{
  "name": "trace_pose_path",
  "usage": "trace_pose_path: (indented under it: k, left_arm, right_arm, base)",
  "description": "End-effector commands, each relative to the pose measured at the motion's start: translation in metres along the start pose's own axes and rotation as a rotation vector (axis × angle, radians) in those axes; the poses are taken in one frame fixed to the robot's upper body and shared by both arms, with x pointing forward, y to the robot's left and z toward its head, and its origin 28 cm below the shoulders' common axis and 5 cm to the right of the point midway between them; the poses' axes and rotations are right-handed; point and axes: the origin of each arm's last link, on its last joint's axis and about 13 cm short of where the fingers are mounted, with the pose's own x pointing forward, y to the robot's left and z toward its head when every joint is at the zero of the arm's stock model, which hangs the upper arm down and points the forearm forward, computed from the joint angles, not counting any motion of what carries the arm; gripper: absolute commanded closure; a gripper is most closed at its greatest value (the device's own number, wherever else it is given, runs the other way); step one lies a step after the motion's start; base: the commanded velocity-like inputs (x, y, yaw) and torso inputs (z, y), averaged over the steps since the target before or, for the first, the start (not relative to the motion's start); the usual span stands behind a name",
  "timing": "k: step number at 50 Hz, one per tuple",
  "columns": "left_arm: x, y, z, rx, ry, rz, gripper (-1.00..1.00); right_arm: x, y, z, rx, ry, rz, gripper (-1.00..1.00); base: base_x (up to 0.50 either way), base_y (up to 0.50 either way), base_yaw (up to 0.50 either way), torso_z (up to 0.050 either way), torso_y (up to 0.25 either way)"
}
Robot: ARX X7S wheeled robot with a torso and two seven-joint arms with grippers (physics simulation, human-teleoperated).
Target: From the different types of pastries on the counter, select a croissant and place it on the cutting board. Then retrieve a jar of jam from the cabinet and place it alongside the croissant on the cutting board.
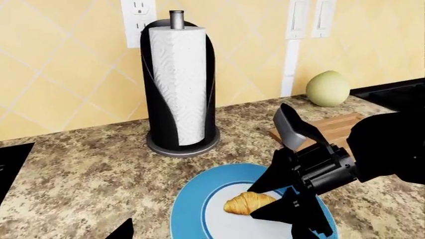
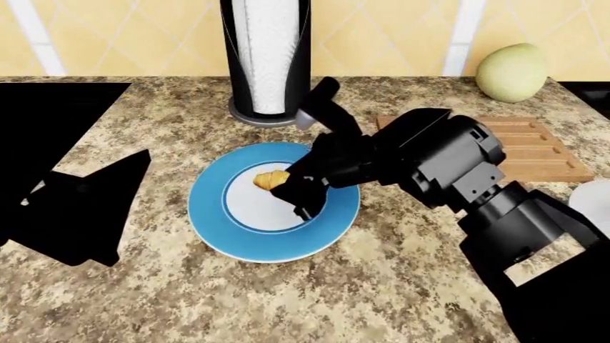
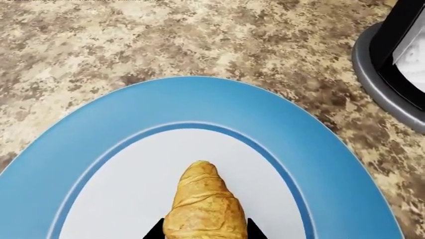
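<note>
The croissant (image 2: pixel 270 179) is a small golden crescent lying on the white centre of a blue-rimmed plate (image 2: pixel 214 214) on the granite counter (image 2: pixel 381 286). My right gripper (image 2: pixel 291 187) is down on the plate, with one finger pressed against each side of the croissant (image 3: pixel 202 204). From the left wrist view the croissant (image 1: pixel 246 202) pokes out between those black fingers (image 1: pixel 265 181). The grooved wooden cutting board (image 2: pixel 538 153) lies to the right, behind my right arm. My left gripper (image 1: pixel 212 235) is open and empty, held left of the plate. The jam jar is out of view.
A black paper towel holder (image 2: pixel 267 57) stands just behind the plate. A pale green round fruit (image 2: pixel 512 71) sits at the back right by the tiled wall. The black stove top (image 2: pixel 48 107) lies at the left.
</note>
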Motion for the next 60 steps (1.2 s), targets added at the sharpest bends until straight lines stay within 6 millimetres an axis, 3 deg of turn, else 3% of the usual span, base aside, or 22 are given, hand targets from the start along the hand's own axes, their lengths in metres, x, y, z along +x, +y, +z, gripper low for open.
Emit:
trace_pose_path:
  k: [1, 17, 30, 37, 52, 60]
  left_arm:
    - [0.001, 0.000, 0.000, 0.001, 0.001, -0.004, -1.00]
    - [0.000, -0.002, 0.001, 0.011, -0.004, -0.014, -1.00]
    - [0.002, -0.002, 0.001, 0.010, -0.009, -0.023, -1.00]
    - [0.001, -0.002, 0.000, 0.006, -0.013, -0.023, -1.00]
    - [0.004, -0.007, 0.003, 0.013, -0.020, -0.044, -1.00]
    - [0.005, -0.008, 0.005, 0.018, -0.023, -0.054, -1.00]
  right_arm:
    - [-0.003, 0.000, 0.000, -0.001, -0.002, -0.006, 1.00]
    - [-0.014, 0.004, 0.008, -0.016, -0.021, -0.002, 1.00]
    - [-0.049, 0.018, 0.023, -0.061, -0.085, -0.022, 1.00]
    - [-0.073, 0.030, 0.021, -0.060, -0.108, -0.117, 1.00]
    - [-0.127, 0.032, 0.019, 0.101, -0.122, -0.409, 1.00]
    - [-0.138, 0.023, 0.017, 0.161, -0.096, -0.583, 1.00]
  base:
    - [0.00, 0.00, 0.00, 0.000, 0.000]
    - [0.00, 0.00, 0.00, 0.000, 0.000]
    - [0.00, 0.00, 0.00, 0.000, 0.001]
    - [0.00, 0.00, 0.00, 0.000, 0.000]
    - [0.00, 0.00, 0.00, 0.000, 0.000]
    - [0.00, 0.00, 0.00, 0.000, 0.000]
